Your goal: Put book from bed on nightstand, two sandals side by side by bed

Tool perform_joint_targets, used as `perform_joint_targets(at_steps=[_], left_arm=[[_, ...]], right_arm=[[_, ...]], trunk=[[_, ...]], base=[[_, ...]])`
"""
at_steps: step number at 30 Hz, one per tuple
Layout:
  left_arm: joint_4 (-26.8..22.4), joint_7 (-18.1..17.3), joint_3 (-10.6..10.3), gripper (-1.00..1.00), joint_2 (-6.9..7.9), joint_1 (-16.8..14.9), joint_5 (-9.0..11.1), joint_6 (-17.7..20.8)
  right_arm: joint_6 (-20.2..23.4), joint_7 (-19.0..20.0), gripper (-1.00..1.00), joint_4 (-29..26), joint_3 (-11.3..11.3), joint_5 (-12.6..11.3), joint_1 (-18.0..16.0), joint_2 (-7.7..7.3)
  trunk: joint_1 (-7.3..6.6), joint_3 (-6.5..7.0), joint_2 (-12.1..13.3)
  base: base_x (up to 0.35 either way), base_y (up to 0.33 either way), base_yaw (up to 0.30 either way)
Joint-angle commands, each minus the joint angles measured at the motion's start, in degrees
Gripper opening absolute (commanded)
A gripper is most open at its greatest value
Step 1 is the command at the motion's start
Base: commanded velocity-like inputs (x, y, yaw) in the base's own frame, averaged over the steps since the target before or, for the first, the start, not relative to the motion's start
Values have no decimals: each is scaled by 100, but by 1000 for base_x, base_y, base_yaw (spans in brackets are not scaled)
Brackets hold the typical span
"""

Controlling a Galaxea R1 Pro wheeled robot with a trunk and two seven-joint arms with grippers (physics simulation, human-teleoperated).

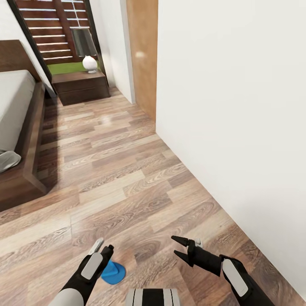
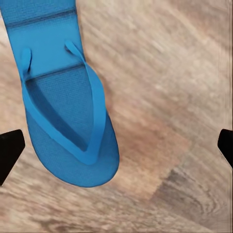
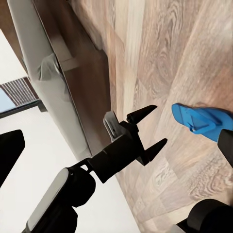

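- Our left gripper point(image 1: 103, 247) hangs with its jaws spread over a bright blue flat flip-flop sandal point(image 2: 68, 104) lying on the wood-plank floor point(image 1: 127, 178).
- Our right gripper point(image 1: 179, 247) is spread too, holding nothing.

A: What lies below the left hand point(image 2: 116, 148)?

B: A blue sandal point(image 2: 68, 102), flat on the floor point(image 2: 170, 97), sole down and strap side up.

A: Which way does it run?

B: Its rounded end sits near the middle of the picture; the rest runs off past one edge. The thong straps point(image 2: 90, 97) meet in a V near that rounded end.

A: And the hand?

B: Spread wide. One dark fingertip point(image 2: 8, 150) shows at one edge and the other at the far edge. The sandal lies between them, closer to the first, and touches neither.

A: The floor?

B: Brown wood planks with strong grain, a little blurred.
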Motion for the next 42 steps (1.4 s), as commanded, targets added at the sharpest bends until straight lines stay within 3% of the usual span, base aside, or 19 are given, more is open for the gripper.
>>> perform_joint_targets(at_steps=[1, 16, 21, 32, 42], left_arm=[[-16, 24, 24, 100, -8, 1, 36, 26], [-16, 63, 28, 100, -22, 2, 39, 14], [-10, 64, 42, 100, -10, 2, 43, -3], [-7, 66, 45, 100, -7, 2, 46, -3], [-7, 65, 46, 100, -8, 2, 52, -3]], right_arm=[[27, 9, 100, -1, -4, -7, -2, 0], [27, 8, 100, 0, 1, -7, -2, 0], [27, 7, 100, 2, 3, -7, -2, 0], [27, 14, 100, 0, 5, -7, -2, 0], [34, 16, 100, -3, 5, -7, -2, 0]], trunk=[[1, -4, -2], [1, -4, -2], [14, -115, -8], [14, -115, -8], [39, -337, -22]], base=[[109, 0, 0], [14, 0, 0], [0, 0, 0], [0, 0, 0], [0, 0, 0]])
